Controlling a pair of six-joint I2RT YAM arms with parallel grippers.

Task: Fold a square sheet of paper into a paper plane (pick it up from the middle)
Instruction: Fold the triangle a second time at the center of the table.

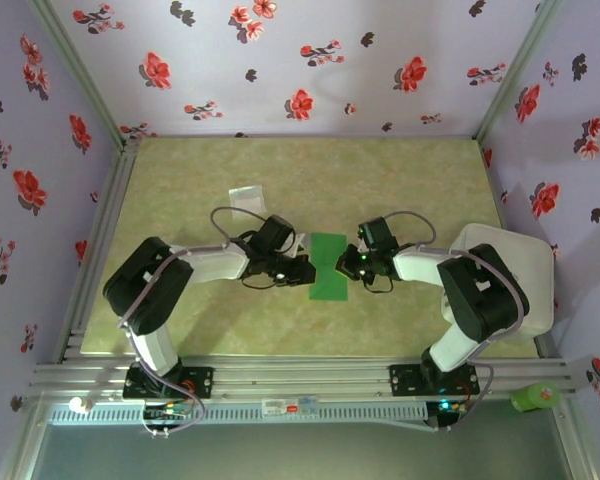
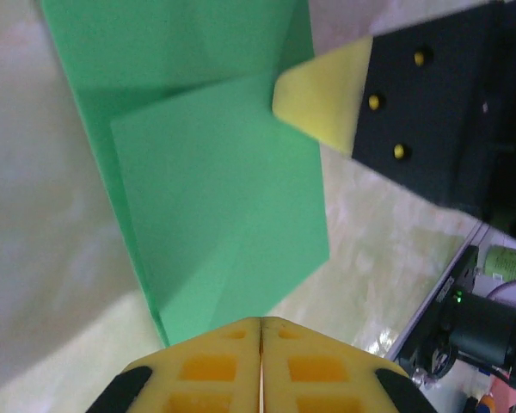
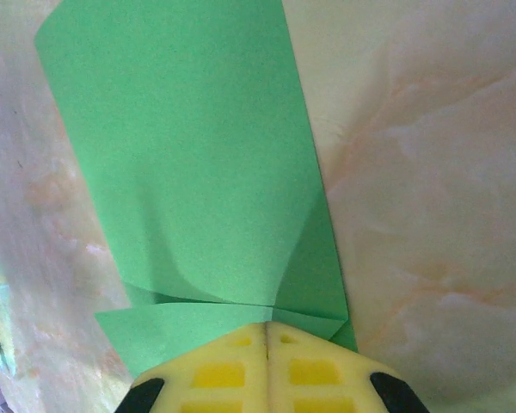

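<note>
Top external view, from the left: my left tool (image 1: 302, 270) sits at the left edge of the square sheet of paper (image 1: 330, 264), which lies partly folded in the middle of the bench (image 1: 400, 180). The right tool (image 1: 353, 264) meets the sheet's right edge. Both tools have their fingers pressed together. I can't tell whether any paper is caught between them. I judge I'm setting a crease. To do it well, I'd pin the flap with one tool and drag the other slowly along the fold, so the sheet doesn't skid.
</note>
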